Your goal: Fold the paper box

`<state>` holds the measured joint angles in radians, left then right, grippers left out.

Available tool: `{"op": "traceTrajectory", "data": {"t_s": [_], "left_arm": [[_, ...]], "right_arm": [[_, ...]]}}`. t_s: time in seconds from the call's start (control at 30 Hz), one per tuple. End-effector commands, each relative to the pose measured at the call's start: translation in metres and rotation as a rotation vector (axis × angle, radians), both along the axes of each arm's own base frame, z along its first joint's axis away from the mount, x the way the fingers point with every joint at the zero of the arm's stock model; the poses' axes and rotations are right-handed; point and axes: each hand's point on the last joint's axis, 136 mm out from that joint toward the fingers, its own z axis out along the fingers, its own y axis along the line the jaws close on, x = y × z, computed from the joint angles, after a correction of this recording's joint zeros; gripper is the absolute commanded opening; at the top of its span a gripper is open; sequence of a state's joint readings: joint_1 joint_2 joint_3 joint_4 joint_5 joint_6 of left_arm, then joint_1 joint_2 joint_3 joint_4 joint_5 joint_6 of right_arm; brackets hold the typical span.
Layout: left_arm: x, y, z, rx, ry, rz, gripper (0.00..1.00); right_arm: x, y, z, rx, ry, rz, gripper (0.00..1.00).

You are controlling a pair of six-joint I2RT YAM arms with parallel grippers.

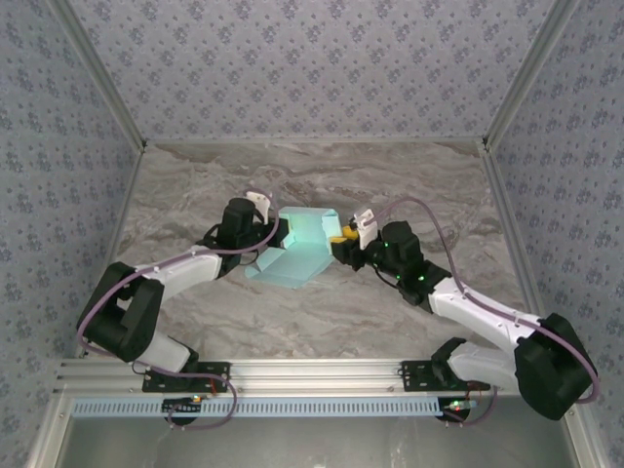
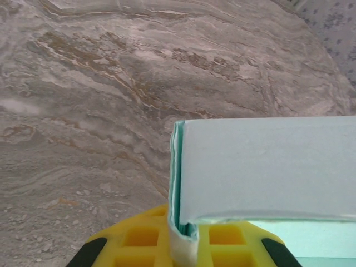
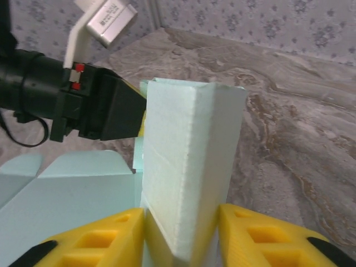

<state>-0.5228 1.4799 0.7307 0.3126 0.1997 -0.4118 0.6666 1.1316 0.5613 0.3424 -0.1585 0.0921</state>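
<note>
The paper box (image 1: 300, 250) is thin, pale aqua card, only partly folded, and sits between the two hands. Its far part is raised into upright walls around an open hollow. A flat panel with a rounded flap spreads out from there on the bench (image 1: 390, 312), on the near side of the left hand (image 2: 183, 242). A doubled wall edge stands pinched between that hand's yellow fingers, the panel running off to its right. At the right hand (image 3: 181, 233), a creased vertical corner of the box stands upright, flanked and touched by both fingers.
</note>
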Motion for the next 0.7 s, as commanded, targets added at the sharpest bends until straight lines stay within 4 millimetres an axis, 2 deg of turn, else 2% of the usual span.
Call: {"op": "traceTrajectory", "data": {"t_s": [0.0,0.17,0.33,0.47,0.67], "left_arm": [[-0.005,-0.014,0.015,-0.005,-0.046,-0.020,0.00],[-0.003,-0.008,0.014,0.031,-0.068,0.036,0.00],[-0.001,0.004,0.013,0.032,-0.072,0.122,0.00],[-0.002,0.002,0.014,0.041,-0.077,0.120,0.00],[-0.006,0.002,0.025,0.025,-0.111,0.146,0.00]], "right_arm": [[0.019,-0.001,0.016,-0.020,-0.088,-0.118,0.42],[0.024,0.010,0.008,-0.086,-0.088,-0.132,0.44],[0.036,0.010,-0.004,-0.156,-0.087,-0.223,0.47],[0.043,0.019,-0.017,-0.174,-0.068,-0.253,0.46],[0.062,0.006,-0.034,-0.175,-0.028,-0.450,0.45]]}}
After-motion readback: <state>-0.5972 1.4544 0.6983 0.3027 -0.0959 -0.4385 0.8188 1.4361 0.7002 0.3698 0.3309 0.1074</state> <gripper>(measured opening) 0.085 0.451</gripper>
